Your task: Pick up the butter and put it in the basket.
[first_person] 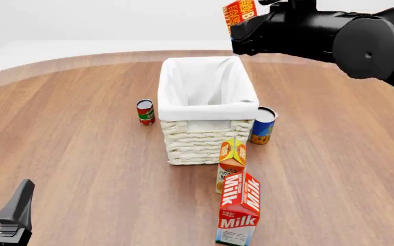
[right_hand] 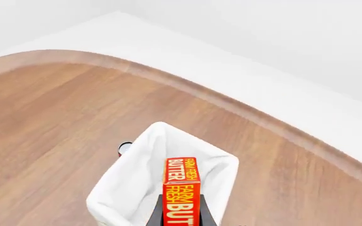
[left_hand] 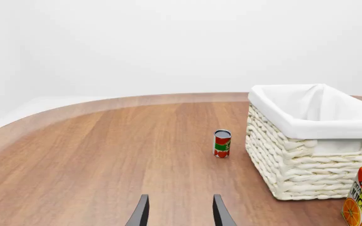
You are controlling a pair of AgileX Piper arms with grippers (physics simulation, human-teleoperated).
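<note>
The butter (first_person: pixel 239 14), a red-orange box with white lettering, is held in my right gripper (first_person: pixel 243 24) high above the far end of the basket (first_person: pixel 206 110). In the right wrist view the butter (right_hand: pixel 181 188) sits between the shut fingers (right_hand: pixel 156 213), directly over the basket's white-lined opening (right_hand: pixel 115 190). My left gripper (first_person: pixel 2 204) is open and empty, low at the near left of the table, far from the basket. In the left wrist view its open fingers (left_hand: pixel 141 213) point straight ahead, to the left of the basket (left_hand: pixel 307 162).
A red can (first_person: pixel 145 111) stands left of the basket and a blue can (first_person: pixel 262 125) right of it. An orange juice carton (first_person: pixel 231 161) and a tall milk carton (first_person: pixel 239 210) stand in front of the basket. The table's curved far edge lies behind it.
</note>
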